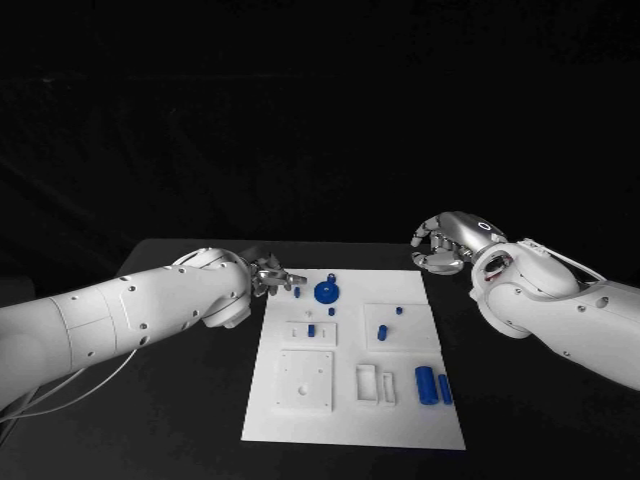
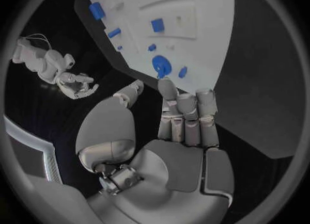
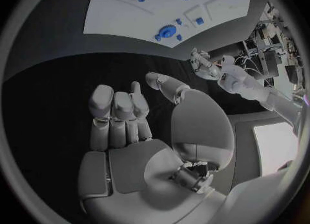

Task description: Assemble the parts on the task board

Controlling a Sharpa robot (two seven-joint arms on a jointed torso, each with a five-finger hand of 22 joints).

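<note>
Black table (image 1: 190,400), board's (image 1: 352,420) parts indistinct

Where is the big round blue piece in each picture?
Head view: the round blue part sits at the far end of the task board, just beyond the left hand.
Left wrist view: the part lies on the board near its edge, just past that hand's fingertips.
Right wrist view: it lies near the board's edge.
Shared landmark: the white board itself.

One task board (image 1: 352,420), several blue parts (image 1: 326,293), two hands (image 1: 274,273).
</note>
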